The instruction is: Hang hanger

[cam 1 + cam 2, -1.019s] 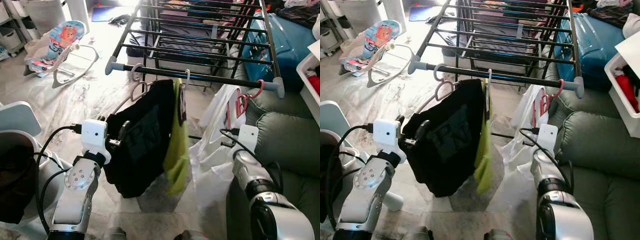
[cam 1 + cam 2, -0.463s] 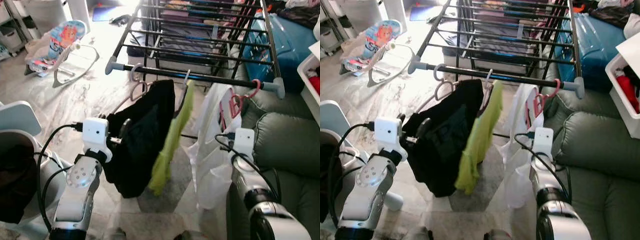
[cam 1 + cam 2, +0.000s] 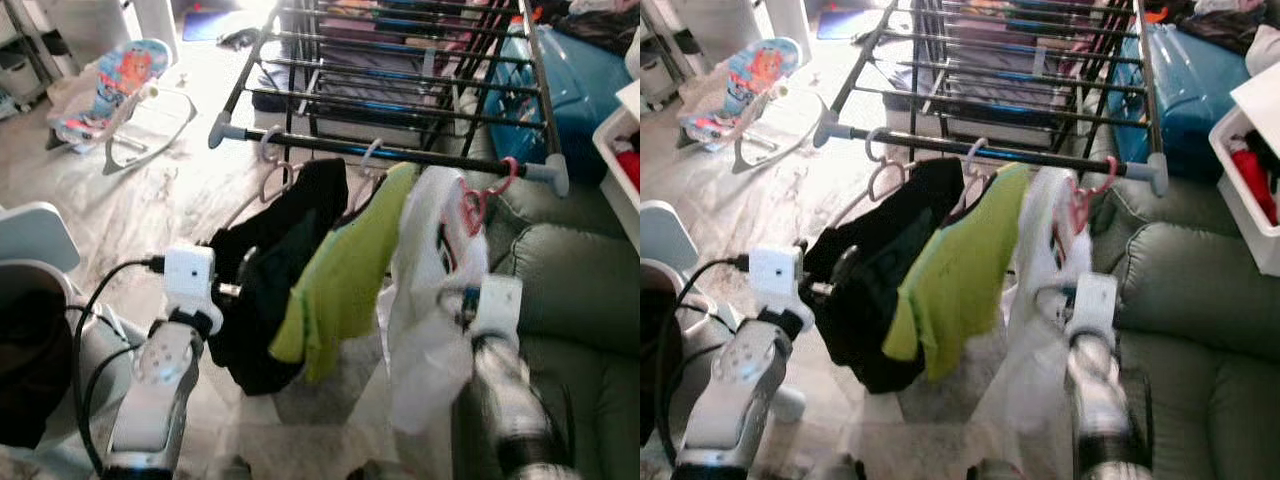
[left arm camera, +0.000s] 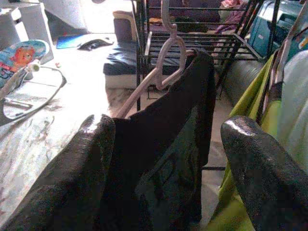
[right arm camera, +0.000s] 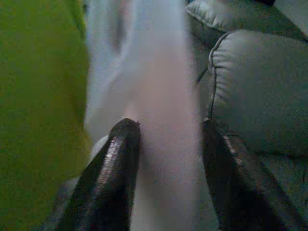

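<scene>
Three hangers hang on the drying rack's front rail (image 3: 410, 157). A pale hanger (image 4: 166, 57) carries a black garment (image 3: 275, 270). A lime green shirt (image 3: 345, 275) hangs beside it, tilted towards my left. A pink hanger (image 3: 488, 192) carries a white garment (image 3: 430, 300). My left gripper (image 4: 168, 130) is open just in front of the black garment. My right gripper (image 5: 168, 127) is open, and its fingers (image 5: 115, 159) straddle the blurred white cloth. The right wrist (image 3: 495, 305) sits low beside that garment.
A grey-green sofa (image 3: 580, 290) lies close on the right, with a blue suitcase (image 3: 585, 75) and a white bin (image 3: 620, 150) behind it. A baby bouncer (image 3: 115, 85) stands far left. A white basket holding dark clothes (image 3: 30, 330) is beside my left arm.
The green shirt has swung out and up towards the left. The white garment has swayed too. My right arm has moved slightly and is blurred. The left arm has barely moved.
</scene>
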Motion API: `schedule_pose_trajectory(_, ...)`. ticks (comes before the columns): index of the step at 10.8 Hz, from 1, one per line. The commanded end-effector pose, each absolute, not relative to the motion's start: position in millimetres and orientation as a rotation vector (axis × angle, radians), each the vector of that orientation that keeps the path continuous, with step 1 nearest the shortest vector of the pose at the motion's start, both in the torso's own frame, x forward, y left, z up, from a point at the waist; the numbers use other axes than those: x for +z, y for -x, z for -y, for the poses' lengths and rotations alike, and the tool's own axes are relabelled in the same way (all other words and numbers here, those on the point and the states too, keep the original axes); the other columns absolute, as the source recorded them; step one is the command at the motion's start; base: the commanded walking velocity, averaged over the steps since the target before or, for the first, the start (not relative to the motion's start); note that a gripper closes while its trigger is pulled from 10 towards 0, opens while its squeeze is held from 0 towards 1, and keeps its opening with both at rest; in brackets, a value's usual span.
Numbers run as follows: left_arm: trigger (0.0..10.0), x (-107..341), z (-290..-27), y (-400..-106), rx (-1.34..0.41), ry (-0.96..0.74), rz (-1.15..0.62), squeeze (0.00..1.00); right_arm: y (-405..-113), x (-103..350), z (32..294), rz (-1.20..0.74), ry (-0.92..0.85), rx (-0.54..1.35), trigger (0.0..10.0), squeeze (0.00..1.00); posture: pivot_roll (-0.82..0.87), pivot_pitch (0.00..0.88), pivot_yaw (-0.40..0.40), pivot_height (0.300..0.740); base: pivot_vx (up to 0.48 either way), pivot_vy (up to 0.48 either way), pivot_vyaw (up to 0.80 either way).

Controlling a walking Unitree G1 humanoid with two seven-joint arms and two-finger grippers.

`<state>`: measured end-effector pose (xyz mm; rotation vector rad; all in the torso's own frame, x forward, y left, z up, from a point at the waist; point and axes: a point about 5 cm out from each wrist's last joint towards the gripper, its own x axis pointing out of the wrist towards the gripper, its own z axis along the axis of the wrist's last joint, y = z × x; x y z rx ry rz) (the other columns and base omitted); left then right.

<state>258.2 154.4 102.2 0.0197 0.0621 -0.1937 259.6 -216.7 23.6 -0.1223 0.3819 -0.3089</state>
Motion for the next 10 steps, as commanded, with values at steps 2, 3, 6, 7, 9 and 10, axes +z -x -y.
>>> schedule_pose_trajectory(2,10.0,101,-153,-255,-0.188,-0.02,-0.07,0.0,-250,44,208,-0.297,0.142,-0.253,10.0,1.0,-0.04,0.061,-0.03,0.74,0.0,0.0,0.0)
schedule_pose_trajectory(3,10.0,100,-151,-256,-0.191,-0.018,-0.072,0.0,-245,50,205,-0.27,0.17,-0.223,10.0,1.0,-0.04,0.061,-0.029,0.74,0.0,0.0,0.0)
schedule_pose_trajectory(6,10.0,102,-150,-256,-0.196,-0.017,-0.068,0.0,-240,53,207,-0.272,0.188,-0.216,10.0,1.0,-0.05,0.061,-0.028,0.74,0.0,0.0,0.0)
schedule_pose_trajectory(7,10.0,101,-154,-255,-0.189,-0.021,-0.072,0.0,-236,60,205,-0.231,0.232,-0.192,10.0,1.0,-0.04,0.062,-0.027,0.74,0.0,0.0,0.0)
schedule_pose_trajectory(9,10.0,101,-154,-255,-0.186,-0.022,-0.072,0.0,-240,82,200,-0.105,0.352,-0.182,10.0,1.0,-0.04,0.058,-0.024,0.74,0.0,0.0,0.0)
schedule_pose_trajectory(10,10.0,102,-151,-256,-0.19,-0.017,-0.069,0.0,-245,99,193,-0.02,0.383,-0.162,10.0,1.0,-0.04,0.057,-0.023,0.74,0.0,0.0,0.0)
